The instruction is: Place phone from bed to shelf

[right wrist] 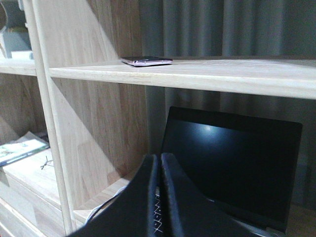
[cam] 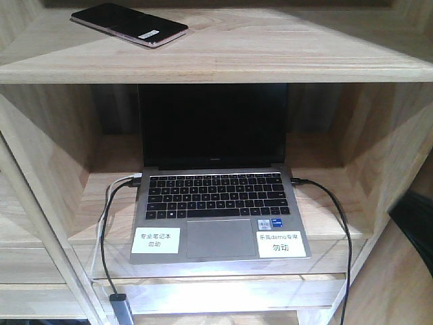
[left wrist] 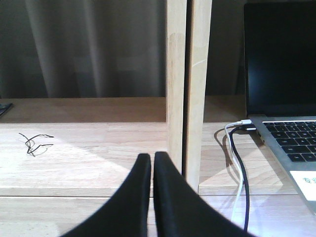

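phone (cam: pixel 128 24) lies flat on the shelf's (cam: pixel 284 47) top board, above and left of the open laptop (cam: pixel 220 196). we see left gripper (left wrist: pixel 152 163) closed, empty, near an upright left of the laptop. right gripper (right wrist: pixel 159 165) closed, empty, below the phone's board.

An open grey laptop (cam: pixel 220 183) sits with its black screen upright and dark. Two white labels lie on its palm rest, one (cam: pixel 155 240) at the left and one (cam: pixel 279 244) at the right, either side of the touchpad. A black cable (cam: pixel 103 237) and a white cable (left wrist: pixel 236 127) plug into its left edge, and another black cable (cam: pixel 338 223) plugs into its right edge and drops off the front. A small tangle of thin dark wire (left wrist: pixel 34 142) lies to the left of the laptop. Grey curtains (left wrist: pixel 89 47) hang behind. A flat booklet (right wrist: pixel 22 149) with a greenish cover lies further left.
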`<state>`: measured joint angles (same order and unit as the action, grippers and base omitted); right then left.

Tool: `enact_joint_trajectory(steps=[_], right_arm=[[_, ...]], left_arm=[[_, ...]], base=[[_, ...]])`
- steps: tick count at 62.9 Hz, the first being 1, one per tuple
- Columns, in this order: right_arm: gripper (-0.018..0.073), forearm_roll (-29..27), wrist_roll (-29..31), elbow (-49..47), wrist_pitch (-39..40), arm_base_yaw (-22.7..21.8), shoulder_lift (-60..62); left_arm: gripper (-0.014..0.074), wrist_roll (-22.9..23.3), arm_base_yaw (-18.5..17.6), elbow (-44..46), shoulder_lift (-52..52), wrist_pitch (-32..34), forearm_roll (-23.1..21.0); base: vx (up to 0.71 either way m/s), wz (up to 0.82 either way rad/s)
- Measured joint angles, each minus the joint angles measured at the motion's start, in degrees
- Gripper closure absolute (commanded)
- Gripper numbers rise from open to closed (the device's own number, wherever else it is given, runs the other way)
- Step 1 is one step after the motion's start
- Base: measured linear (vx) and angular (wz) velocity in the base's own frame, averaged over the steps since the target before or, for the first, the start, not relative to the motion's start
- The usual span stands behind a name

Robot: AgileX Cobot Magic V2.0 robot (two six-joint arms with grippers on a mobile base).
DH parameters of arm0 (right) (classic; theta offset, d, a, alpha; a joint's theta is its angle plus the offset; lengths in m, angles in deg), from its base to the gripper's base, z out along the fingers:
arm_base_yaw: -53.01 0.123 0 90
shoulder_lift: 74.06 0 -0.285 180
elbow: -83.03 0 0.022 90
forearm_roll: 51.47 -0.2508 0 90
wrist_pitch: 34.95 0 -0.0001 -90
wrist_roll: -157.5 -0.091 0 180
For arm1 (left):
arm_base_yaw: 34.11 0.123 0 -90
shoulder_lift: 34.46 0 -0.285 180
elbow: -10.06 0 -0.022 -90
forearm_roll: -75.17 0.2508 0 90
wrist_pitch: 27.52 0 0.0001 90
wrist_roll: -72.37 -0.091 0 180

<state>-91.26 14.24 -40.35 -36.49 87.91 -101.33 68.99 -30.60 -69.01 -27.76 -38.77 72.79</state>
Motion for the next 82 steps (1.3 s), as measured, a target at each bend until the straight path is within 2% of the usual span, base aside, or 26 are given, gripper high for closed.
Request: enact_joint_trajectory(steps=[18,70,78,82], right_arm=[[0.0563,-0.04,-0.18,3.62,0.00,0.00,3.41],[0.0561,0.03,-1.29,3.68,-0.05,0.00,3.41],[0.0561,4.10,-4.83,3.68,-0.05,0.00,3.41],[0.0561,8.60,-9.77,3.68,-0.05,0.00,3.41]], left_arm=[[0.0595,0.00,0.00,0.00,0.00,0.00,0.00],[0.0595,0.00,0.00,0.00,0.00,0.00,0.00],[0.0595,0.00,0.00,0.00,0.00,0.00,0.00],[0.0595,0.00,0.00,0.00,0.00,0.00,0.00]], base=[[0.00,0.00],[0.00,0.00],[0.00,0.00],[0.00,0.00]])
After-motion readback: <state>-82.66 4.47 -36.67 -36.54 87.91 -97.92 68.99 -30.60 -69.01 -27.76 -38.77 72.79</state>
